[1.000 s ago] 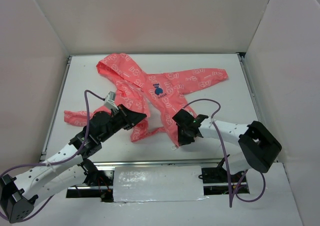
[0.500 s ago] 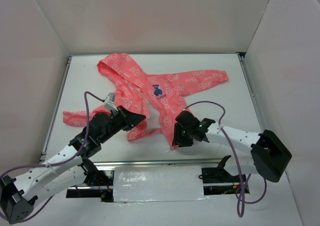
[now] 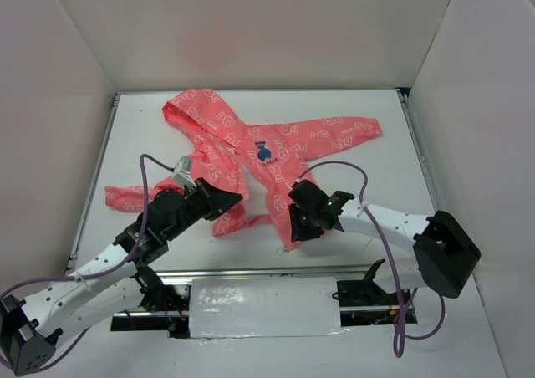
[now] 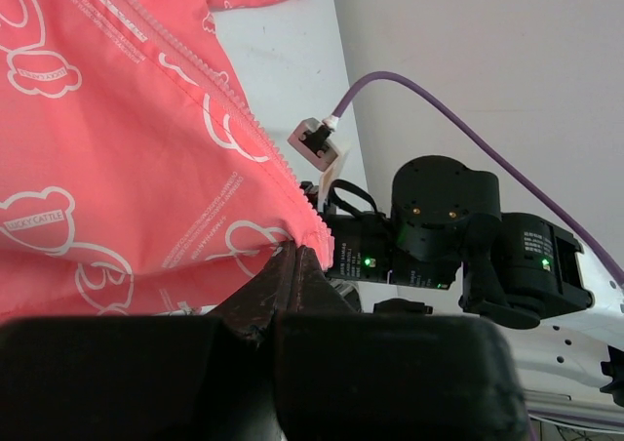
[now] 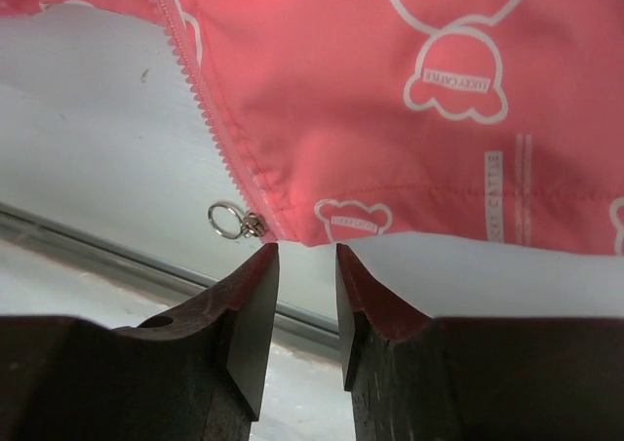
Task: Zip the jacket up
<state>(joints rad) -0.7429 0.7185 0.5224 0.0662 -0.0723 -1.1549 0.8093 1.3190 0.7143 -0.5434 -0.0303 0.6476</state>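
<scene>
The coral-pink jacket [image 3: 276, 152] lies open on the white table, hood at the back left and sleeves spread. My left gripper [image 3: 234, 201] is shut on the bottom corner of the jacket's left front panel, by its zipper teeth [image 4: 224, 90]; the closed fingertips [image 4: 292, 265] pinch the hem. My right gripper [image 3: 292, 227] is open just in front of the right panel's bottom hem [image 5: 351, 221], not touching it. The zipper slider with its ring pull [image 5: 229, 220] lies on the table just left of the right gripper's left fingertip [image 5: 255, 275]. The blue emblem [image 3: 264, 150] faces up.
White walls enclose the table on three sides. A metal rail [image 3: 251, 271] runs along the near edge, with a white padded strip [image 3: 263, 307] in front of it. Purple cables [image 3: 347, 171] loop above both arms. The right arm's wrist [image 4: 448, 236] shows close by in the left wrist view.
My right gripper has shifted slightly left and nearer, to the bottom hem of the right panel. My left gripper has stayed shut on its corner and drawn it slightly left.
</scene>
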